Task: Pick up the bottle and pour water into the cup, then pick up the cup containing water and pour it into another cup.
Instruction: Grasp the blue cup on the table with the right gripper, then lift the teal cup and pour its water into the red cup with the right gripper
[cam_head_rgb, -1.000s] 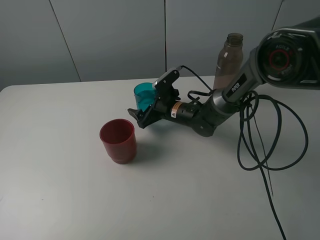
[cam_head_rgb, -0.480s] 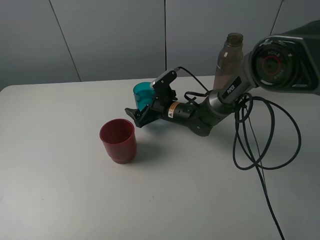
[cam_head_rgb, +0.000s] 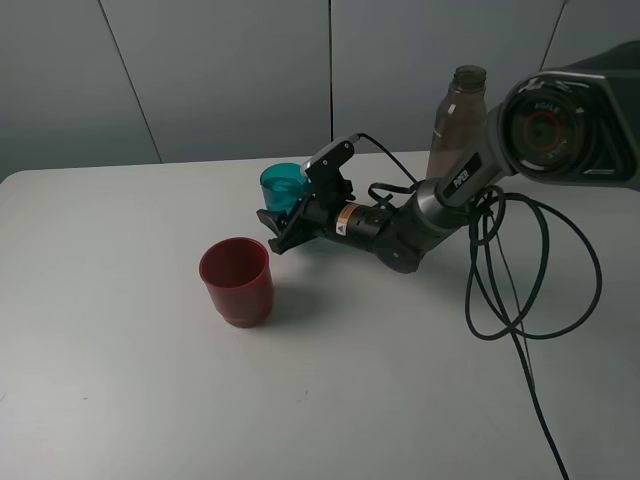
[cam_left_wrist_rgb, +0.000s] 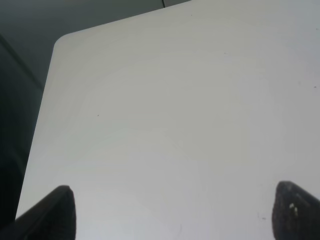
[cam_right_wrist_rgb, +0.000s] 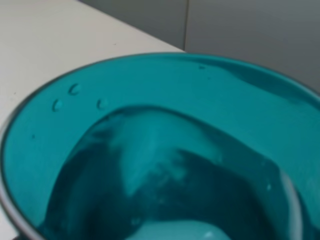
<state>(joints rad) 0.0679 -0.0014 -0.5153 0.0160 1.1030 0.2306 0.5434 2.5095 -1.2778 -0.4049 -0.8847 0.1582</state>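
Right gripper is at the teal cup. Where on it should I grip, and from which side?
Its side wall near mid-height, the right gripper coming in level from the exterior view's right. The teal cup stands upright and open-topped, and that side leaves the rim facing the red cup free for pouring.

White table (cam_head_rgb: 120, 400), grey panelled wall (cam_head_rgb: 200, 80)

The exterior camera looks down from high over the whole tabletop (cam_head_rgb: 110, 400). The left wrist camera faces the tabletop's corner. The right wrist camera sits very near the cup (cam_right_wrist_rgb: 150, 125), which the exterior view shares.
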